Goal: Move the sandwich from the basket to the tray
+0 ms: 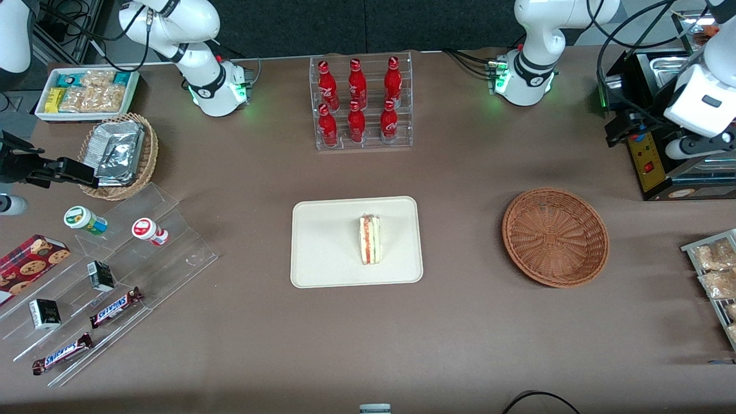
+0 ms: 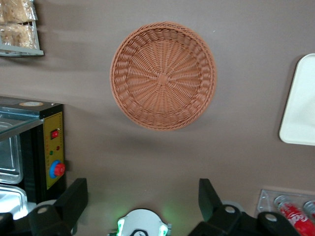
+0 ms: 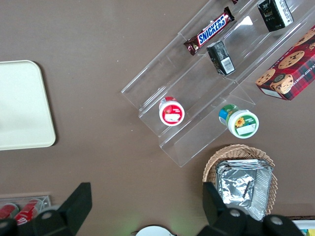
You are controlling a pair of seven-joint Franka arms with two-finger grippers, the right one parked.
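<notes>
— Where is the sandwich (image 1: 371,240)?

— On the tray (image 1: 322,253). It sits a little toward three o'clock of the tray's middle, its striped cut edge facing up, with red, pink and green layers between pale bread. The long side runs from twelve to six o'clock. Nothing else touches it.

— And the basket (image 1: 555,236)?

— On the brown table (image 1: 460,345), at three o'clock from the tray and well apart from it, toward the working arm's end. Its reddish-brown weave shows plainly from rim to centre.

— What is the gripper (image 2: 142,196) doing?

— It hangs high above the table, clear of everything. In the left wrist view its two black fingers (image 2: 74,196) stand spread wide, released, with nothing between them; the basket lies on the table below, and a rounded corner of the tray shows off to one side.

— Anything near the tray?

— A clear rack of red bottles (image 1: 361,103) stands at twelve o'clock from it, farther from the front camera. At about two o'clock from the basket is a black machine with a yellow panel (image 1: 650,158), and at four o'clock a rack of snack bags (image 1: 716,270).
</notes>
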